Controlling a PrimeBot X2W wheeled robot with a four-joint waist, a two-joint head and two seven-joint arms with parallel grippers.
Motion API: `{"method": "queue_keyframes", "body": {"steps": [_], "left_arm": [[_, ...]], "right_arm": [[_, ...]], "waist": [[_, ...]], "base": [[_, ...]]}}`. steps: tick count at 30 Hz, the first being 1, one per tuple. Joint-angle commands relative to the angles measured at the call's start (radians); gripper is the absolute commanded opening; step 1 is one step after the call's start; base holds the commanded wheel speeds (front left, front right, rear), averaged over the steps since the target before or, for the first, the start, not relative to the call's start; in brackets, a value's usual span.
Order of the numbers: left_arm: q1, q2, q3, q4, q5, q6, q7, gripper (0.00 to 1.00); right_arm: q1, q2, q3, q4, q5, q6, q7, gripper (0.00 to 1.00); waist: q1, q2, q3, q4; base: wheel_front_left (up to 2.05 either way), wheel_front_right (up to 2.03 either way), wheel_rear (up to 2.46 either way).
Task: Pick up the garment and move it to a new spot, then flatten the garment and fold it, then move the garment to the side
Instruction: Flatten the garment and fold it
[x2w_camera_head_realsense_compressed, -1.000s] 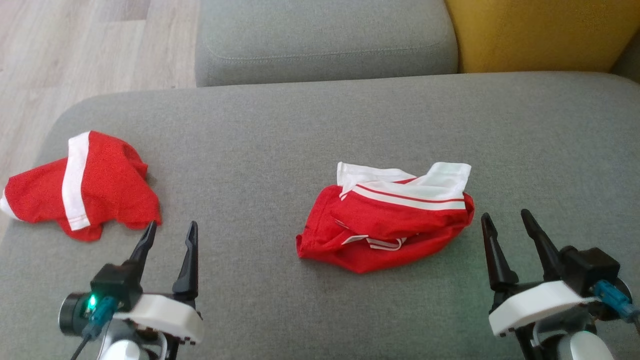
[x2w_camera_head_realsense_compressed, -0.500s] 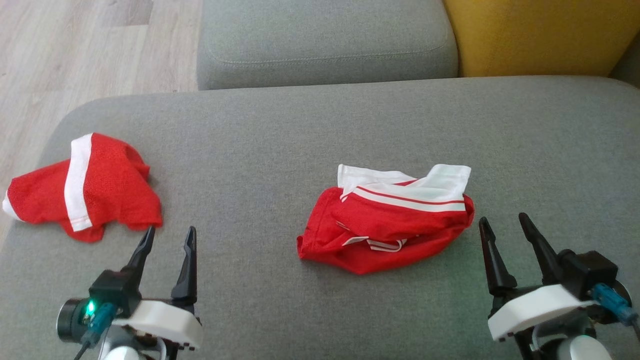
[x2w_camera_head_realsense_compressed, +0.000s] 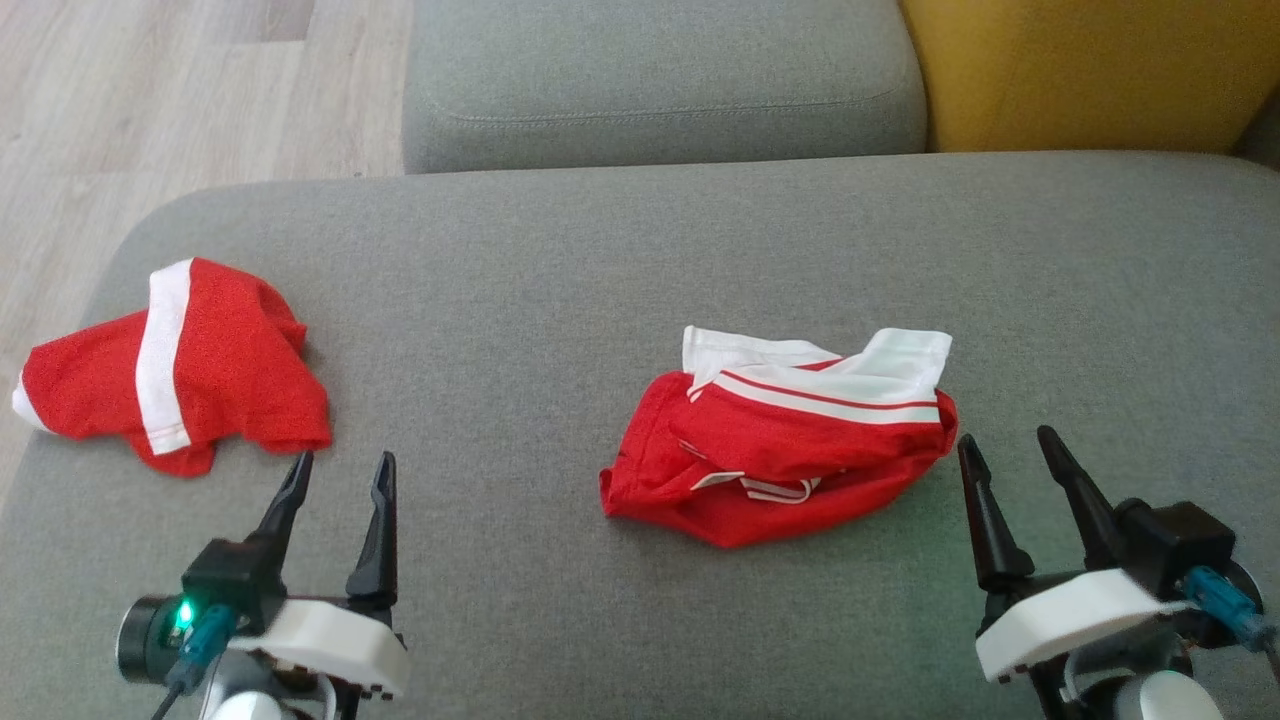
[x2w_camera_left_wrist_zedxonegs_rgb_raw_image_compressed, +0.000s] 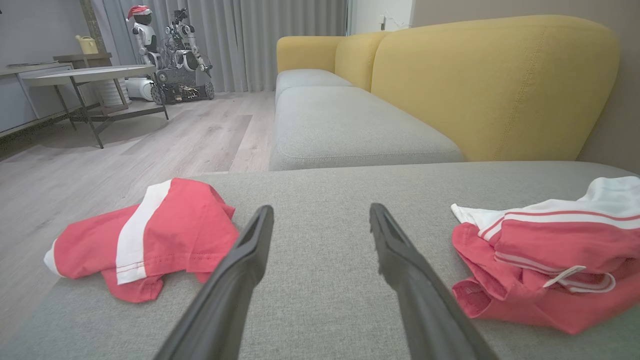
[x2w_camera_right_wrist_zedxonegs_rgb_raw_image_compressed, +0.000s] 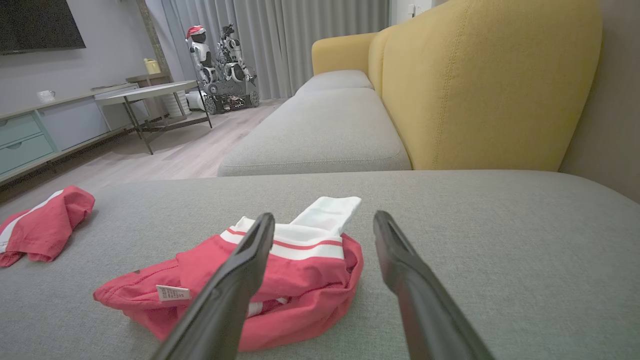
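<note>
- Both pincers stand wide open and hold nothing. The left gripper (x2w_camera_head_realsense_compressed: 342, 462) is at the seat's front left and the right gripper (x2w_camera_head_realsense_compressed: 1005, 438) at its front right.
- The crumpled garment (x2w_camera_head_realsense_compressed: 780, 455), red with a white striped band, lies mid-seat, with its right end just beside the right gripper's fingertips. A second red garment (x2w_camera_head_realsense_compressed: 170, 370) lies well apart at the seat's left edge, near the left gripper.
- Pick-up looks not yet begun. The right arm seems best placed.
- I would pinch the thick white band rather than loose red folds, press lightly into the soft seat, then lift until the trailing cloth clears.
- The grey seat cushion (x2w_camera_head_realsense_compressed: 640, 250) is broad, flat and woven.
- Behind it are a yellow backrest (x2w_camera_head_realsense_compressed: 1090, 70) and a pale wood floor (x2w_camera_head_realsense_compressed: 150, 100). Further off are grey curtains (x2w_camera_left_wrist_zedxonegs_rgb_raw_image_compressed: 280, 30), a round table (x2w_camera_left_wrist_zedxonegs_rgb_raw_image_compressed: 75, 75) and another robot (x2w_camera_left_wrist_zedxonegs_rgb_raw_image_compressed: 170, 50).
</note>
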Motion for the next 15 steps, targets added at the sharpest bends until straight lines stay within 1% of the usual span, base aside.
{"method": "queue_keyframes", "body": {"steps": [1, 5, 9, 12, 15], "left_arm": [[-0.055, 0.024, 0.034, -0.035, -0.001, 0.005, -0.007, 1.0], [-0.069, 0.023, 0.026, -0.035, 0.0, 0.001, -0.006, 1.0], [-0.092, 0.017, 0.016, -0.034, 0.004, -0.005, -0.006, 1.0], [-0.115, 0.008, 0.008, -0.033, 0.007, -0.011, -0.007, 1.0], [-0.141, -0.007, 0.002, -0.031, 0.01, -0.015, -0.009, 1.0]], "right_arm": [[-0.029, -0.004, 0.025, -0.032, -0.005, -0.001, -0.001, 1.0], [-0.037, -0.004, 0.021, -0.021, -0.005, -0.001, -0.004, 1.0], [-0.071, -0.006, 0.039, 0.008, -0.015, -0.001, 0.009, 1.0], [-0.119, -0.025, 0.067, 0.043, -0.021, -0.001, 0.026, 1.0], [-0.181, -0.064, 0.107, 0.088, -0.018, -0.001, 0.046, 1.0]], "waist": [[0.0, 0.0, 0.001, 0.001], [0.0, 0.0, 0.011, 0.014], [0.0, 0.0, 0.026, 0.034], [0.0, 0.0, 0.049, 0.058], [0.0, 0.0, 0.072, 0.086]], "base": [[0.0, 0.0, 0.0], [0.0, 0.0, 0.0], [0.0, 0.0, 0.0], [0.0, 0.0, 0.0], [0.0, 0.0, 0.0]]}}
